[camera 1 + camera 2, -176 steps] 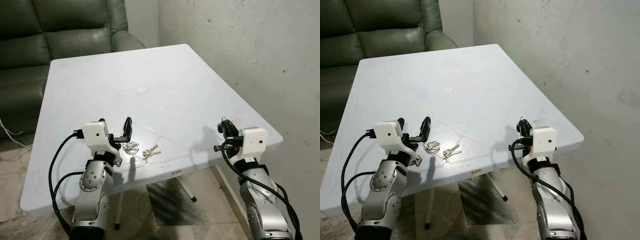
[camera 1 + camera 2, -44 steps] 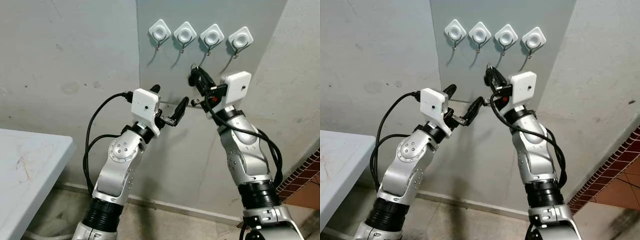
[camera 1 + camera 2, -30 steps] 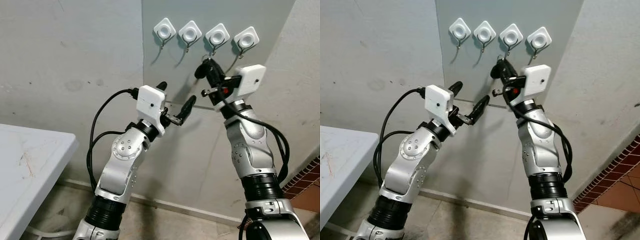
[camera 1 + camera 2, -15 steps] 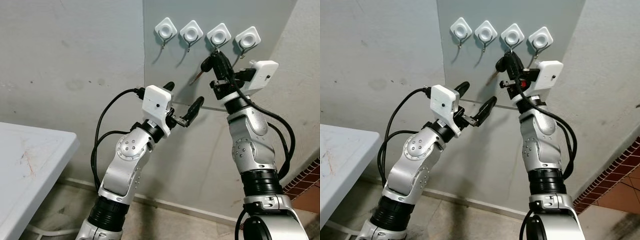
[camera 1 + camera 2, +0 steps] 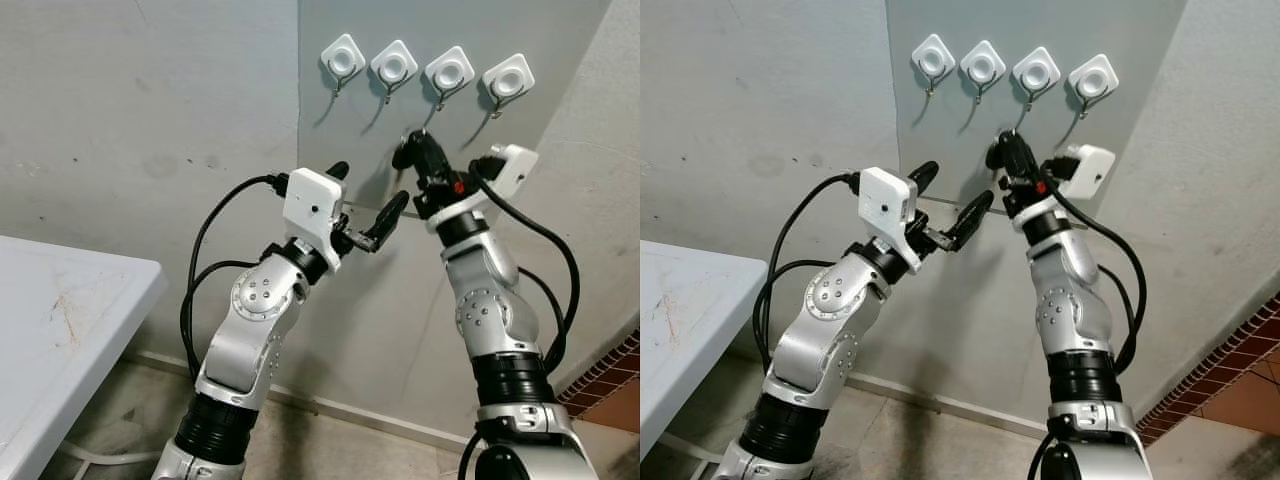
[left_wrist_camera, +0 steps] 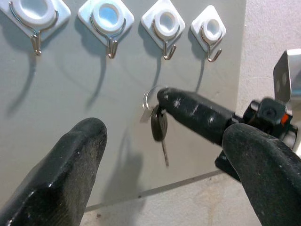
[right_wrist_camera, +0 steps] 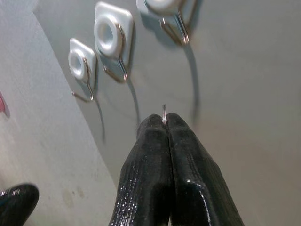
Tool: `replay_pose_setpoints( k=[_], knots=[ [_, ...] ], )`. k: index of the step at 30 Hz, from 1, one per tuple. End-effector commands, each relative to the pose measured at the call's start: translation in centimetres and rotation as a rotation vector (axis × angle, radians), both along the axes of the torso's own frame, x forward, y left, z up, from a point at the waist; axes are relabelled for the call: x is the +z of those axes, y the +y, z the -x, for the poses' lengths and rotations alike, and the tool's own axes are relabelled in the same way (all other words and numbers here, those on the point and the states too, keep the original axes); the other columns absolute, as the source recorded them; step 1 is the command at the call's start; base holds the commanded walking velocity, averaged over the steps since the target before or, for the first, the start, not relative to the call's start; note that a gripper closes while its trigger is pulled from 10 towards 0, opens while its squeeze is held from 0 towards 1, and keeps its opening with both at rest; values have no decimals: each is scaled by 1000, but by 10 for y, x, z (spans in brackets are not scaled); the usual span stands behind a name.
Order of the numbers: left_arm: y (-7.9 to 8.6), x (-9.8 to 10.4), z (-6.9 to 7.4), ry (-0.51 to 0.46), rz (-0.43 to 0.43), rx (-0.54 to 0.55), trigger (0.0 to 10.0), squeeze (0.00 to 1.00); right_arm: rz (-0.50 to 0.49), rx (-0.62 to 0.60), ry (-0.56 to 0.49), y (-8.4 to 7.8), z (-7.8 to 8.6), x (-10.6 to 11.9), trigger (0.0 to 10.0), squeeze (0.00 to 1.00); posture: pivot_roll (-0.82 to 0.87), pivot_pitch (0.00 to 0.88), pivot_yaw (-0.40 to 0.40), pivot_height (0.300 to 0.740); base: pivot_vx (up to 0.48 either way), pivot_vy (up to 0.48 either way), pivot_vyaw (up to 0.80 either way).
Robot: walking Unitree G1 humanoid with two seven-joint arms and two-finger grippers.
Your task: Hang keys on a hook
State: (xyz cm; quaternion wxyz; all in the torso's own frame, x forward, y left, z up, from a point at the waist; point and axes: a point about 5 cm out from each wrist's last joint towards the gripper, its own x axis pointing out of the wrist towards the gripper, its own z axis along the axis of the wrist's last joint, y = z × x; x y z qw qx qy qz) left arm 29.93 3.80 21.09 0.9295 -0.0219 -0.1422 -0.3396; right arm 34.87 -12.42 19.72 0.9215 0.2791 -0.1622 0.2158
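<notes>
Keys [image 6: 159,126] near grey wall [image 5: 150,100] (hooks [image 5: 425,73] above).

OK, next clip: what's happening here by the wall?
The robot faces a grey wall panel with a row of four white diamond-shaped adhesive hooks. Its right gripper is shut on the ring of a small bunch of metal keys, held just below the hooks; the keys dangle and are not yet on any hook. The left gripper is open, raised beside it and holding nothing. A white table edge sits on the robot's left.
</notes>
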Motion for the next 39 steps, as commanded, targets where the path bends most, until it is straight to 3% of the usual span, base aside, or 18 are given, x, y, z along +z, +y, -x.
replay_pose_setpoints(
  k=[1, 11, 17, 39],
  knots=[
    [1, 6, 1, -11, 14, 4, 10000, 0, 4, 11, -52, 0, 2, 12, 10000, 0, -35, 0, -46, 740, 0, 0, 0],
    [1, 7, -1, -11, 18, 6, 10000, 0, 66, 53, -154, 3, 6, 27, 10000, 0, -35, 0, -44, 740, 0, 0, 0],
    [0, 8, -1, -9, 23, 7, 10000, 0, 31, 33, -185, 0, 5, 36, 10000, 0, -35, 0, -45, 740, 0, 0, 0],
    [-1, 9, 0, -8, 30, 2, 10000, 0, -49, -51, -157, -15, 0, 39, 10000, 0, -34, 0, -42, 740, 0, 0, 0]
  ],
)
